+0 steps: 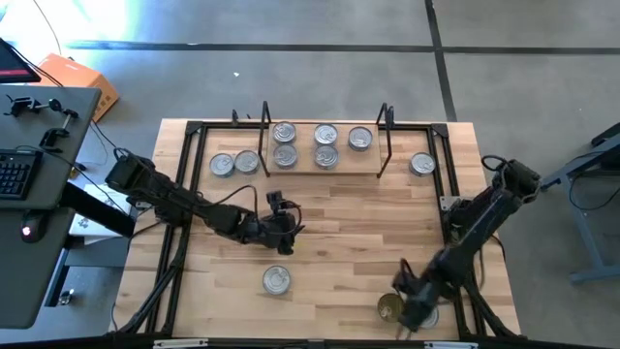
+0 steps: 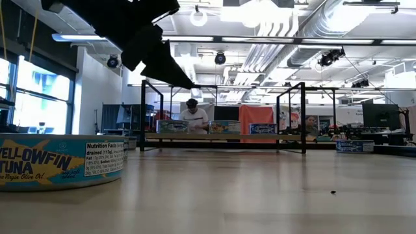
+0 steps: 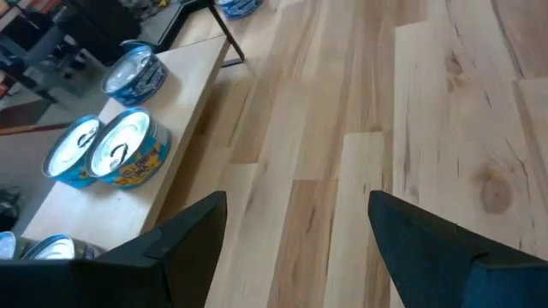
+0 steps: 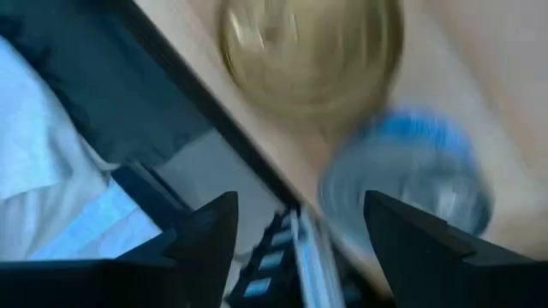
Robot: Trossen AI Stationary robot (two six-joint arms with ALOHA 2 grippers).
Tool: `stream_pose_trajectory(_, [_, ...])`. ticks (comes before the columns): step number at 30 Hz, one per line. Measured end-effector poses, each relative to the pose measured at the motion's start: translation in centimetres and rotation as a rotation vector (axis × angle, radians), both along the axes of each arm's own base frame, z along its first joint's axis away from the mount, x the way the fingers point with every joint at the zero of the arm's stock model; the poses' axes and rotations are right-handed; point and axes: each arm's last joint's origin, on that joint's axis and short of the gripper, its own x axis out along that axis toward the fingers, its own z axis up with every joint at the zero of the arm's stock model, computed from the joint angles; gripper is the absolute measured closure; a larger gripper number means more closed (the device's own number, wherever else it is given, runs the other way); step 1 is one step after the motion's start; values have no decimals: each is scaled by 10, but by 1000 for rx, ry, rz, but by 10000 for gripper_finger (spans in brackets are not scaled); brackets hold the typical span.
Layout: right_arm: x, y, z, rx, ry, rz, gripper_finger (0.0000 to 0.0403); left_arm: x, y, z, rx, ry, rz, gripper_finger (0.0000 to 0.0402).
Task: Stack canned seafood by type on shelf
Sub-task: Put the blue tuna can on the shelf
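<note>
The shelf [image 1: 325,167] stands at the table's far side and carries several silver-lidded cans [image 1: 325,134], which the left wrist view [image 3: 128,147] also shows. Two more cans [image 1: 234,163] sit left of it and one [image 1: 421,164] right of it. A silver-lidded can [image 1: 277,280] lies mid-table near the front; in the low view it is the yellowfin tuna can [image 2: 62,162]. A gold-lidded can [image 1: 390,308] and a blue-sided can [image 4: 407,192] sit at the near right edge. My left gripper [image 3: 295,214] hangs open above bare wood mid-table [image 1: 281,228]. My right gripper [image 4: 295,214] is open beside the gold-lidded can [image 4: 308,51].
The table's black frame rail [image 1: 184,194] runs along its sides. The shelf's black wire end frames [image 1: 265,136] rise at both ends. A desk with a keyboard [image 1: 15,174] and an orange box [image 1: 77,78] stand off the table's left. Bare wood [image 1: 368,223] lies between the arms.
</note>
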Motion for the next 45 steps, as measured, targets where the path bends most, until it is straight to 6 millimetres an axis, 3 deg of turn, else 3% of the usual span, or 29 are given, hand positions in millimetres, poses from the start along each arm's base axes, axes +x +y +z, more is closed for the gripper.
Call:
stream_pose_trajectory(5, [-26, 17, -4, -33, 110, -120, 200, 0, -1, 0, 2, 0, 0, 124])
stream_pose_trajectory(9, [-35, 17, -17, -149, 188, -172, 249, 0, 0, 0, 16, 8, -5, 124])
stream_pose_trajectory(14, [-30, 13, -29, -246, 177, -147, 294, 0, 0, 0, 29, 15, -13, 124])
stream_pose_trajectory(17, [-23, 0, -34, -359, 159, -164, 310, 0, 0, 0, 29, 15, -13, 124])
stream_pose_trajectory(25, [8, -51, -37, -704, 50, -273, 320, 0, 0, 0, 24, 13, -10, 124])
stream_pose_trajectory(31, [59, -79, -39, -628, -123, -255, 320, 0, 0, 0, 10, 5, -1, 124])
stream_pose_trajectory(35, [99, -93, -43, -617, -360, -154, 320, 0, 0, 0, 4, 3, 3, 124])
stream_pose_trajectory(38, [120, -97, -36, -674, -579, -104, 320, 0, 0, 0, 4, 2, 1, 124])
stream_pose_trajectory(41, [126, -98, -19, -739, -720, -69, 320, 0, -1, -1, -17, 9, -25, 124])
stream_pose_trajectory(45, [113, -92, -6, -808, -750, -19, 320, 6, 0, -4, -93, 58, -213, 124])
